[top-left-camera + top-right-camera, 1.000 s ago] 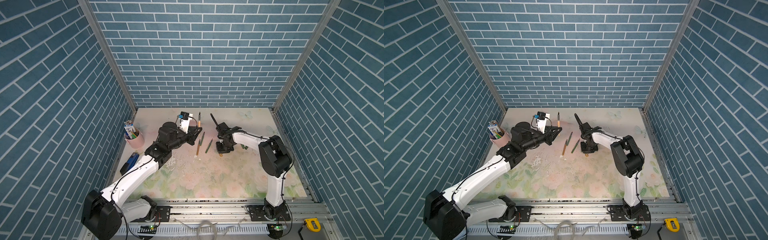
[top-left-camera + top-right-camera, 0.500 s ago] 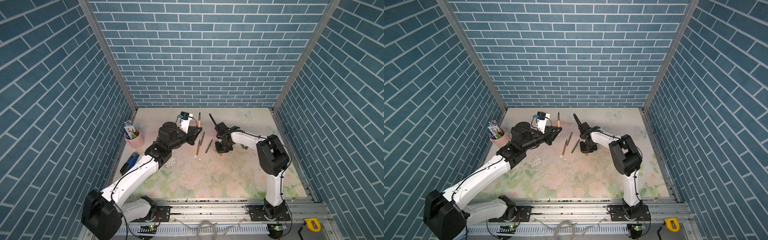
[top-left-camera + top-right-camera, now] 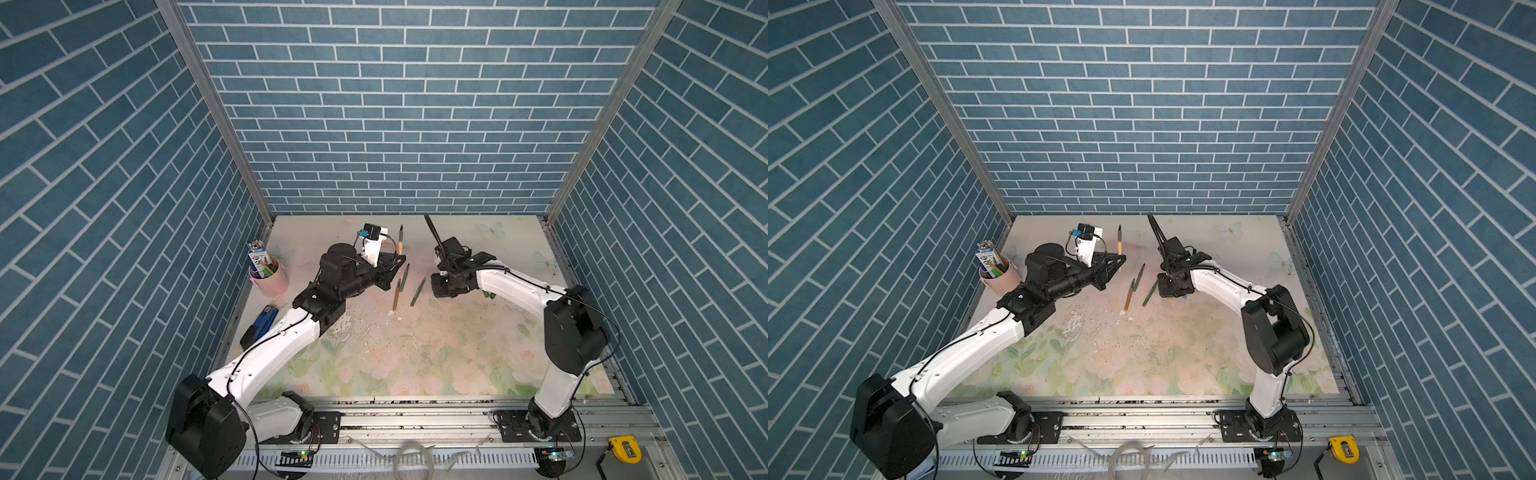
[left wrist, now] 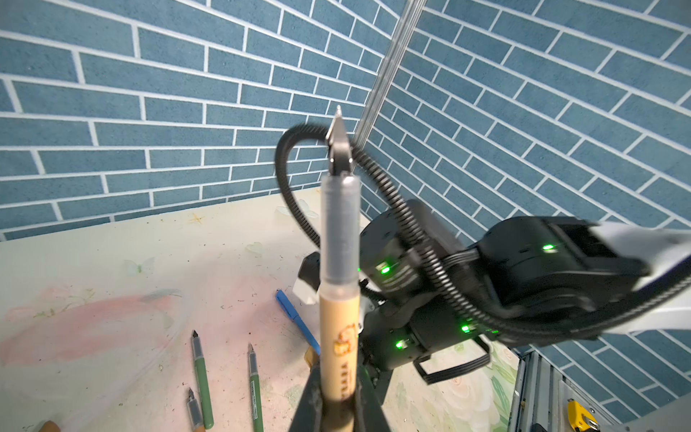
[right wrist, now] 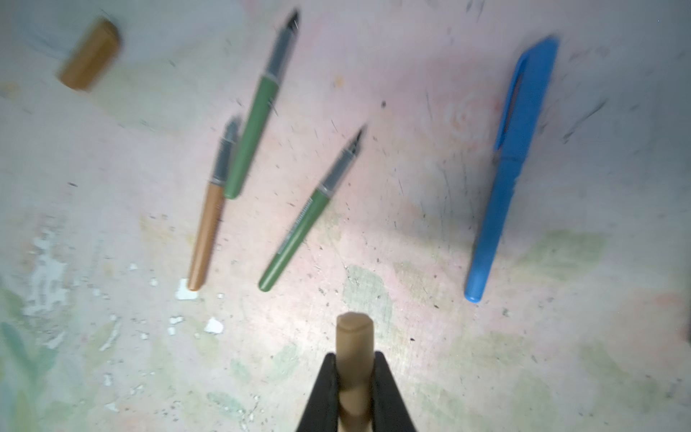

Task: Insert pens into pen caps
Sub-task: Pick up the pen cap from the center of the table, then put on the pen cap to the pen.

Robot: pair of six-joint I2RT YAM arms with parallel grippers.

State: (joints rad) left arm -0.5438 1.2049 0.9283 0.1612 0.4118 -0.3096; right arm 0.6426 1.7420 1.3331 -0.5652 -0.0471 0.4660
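The left tool point(image 4: 338, 398) is clamped on a golden-brown pen point(image 3: 400, 245), held upright, nib up, just above the centre in both top views. Right of it, the right tool point(image 5: 355, 377) grips a golden-brown cap point(image 5: 354, 336) close to the worktop point(image 3: 415, 353). Two green pens point(image 3: 417, 292) and another brown pen point(image 3: 397, 296) lie between them.
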